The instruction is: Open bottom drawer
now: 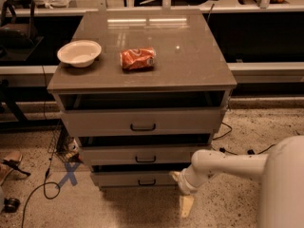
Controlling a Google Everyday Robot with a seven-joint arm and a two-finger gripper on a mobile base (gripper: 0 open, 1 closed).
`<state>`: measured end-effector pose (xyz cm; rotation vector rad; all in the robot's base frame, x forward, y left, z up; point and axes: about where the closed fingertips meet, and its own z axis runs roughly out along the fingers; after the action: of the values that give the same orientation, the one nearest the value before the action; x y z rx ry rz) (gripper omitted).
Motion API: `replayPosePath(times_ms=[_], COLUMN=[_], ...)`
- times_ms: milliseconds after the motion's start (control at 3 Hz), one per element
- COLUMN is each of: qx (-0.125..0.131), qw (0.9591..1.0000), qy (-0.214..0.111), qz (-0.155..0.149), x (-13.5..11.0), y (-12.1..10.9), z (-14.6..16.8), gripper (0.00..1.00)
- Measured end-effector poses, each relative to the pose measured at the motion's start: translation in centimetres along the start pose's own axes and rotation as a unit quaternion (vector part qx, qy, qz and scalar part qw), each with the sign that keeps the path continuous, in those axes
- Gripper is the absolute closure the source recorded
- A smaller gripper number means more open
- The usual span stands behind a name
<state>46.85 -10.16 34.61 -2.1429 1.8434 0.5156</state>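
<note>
Grey-beige wood is making up the cabinet (216,80), and the bottom drawer (118,179) is sitting lowest of its three drawers, just above the floor, with a small black handle (147,182) in the middle of its front. The white arm (228,164) is reaching in low from the right, and I think that is because the drawer is so close to the ground. The gripper (185,201) is hanging down by the drawer's right end, near the floor and off to the right of the handle, not touching it. The gripper is spread apart, showing only as a pale shape. It is probably getting ready to move left to the handle. A white bowl (79,52) and a red can (137,58) are lying on top, away from the job. Dark gaps are hiding the insides of all three drawers. The big white body is being cut off at the right edge.
</note>
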Motion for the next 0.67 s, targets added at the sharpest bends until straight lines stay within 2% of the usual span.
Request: replayPosePath(times_ms=[333, 667], qx=[0.013, 0.044], qw=[0.9996, 0.9983], qy=[0.019, 0.026], qz=[0.015, 0.028], x=[3.3, 6.0], y=[-0.6, -1.8], z=[3.8, 6.7], gripper=[0.00, 0.00])
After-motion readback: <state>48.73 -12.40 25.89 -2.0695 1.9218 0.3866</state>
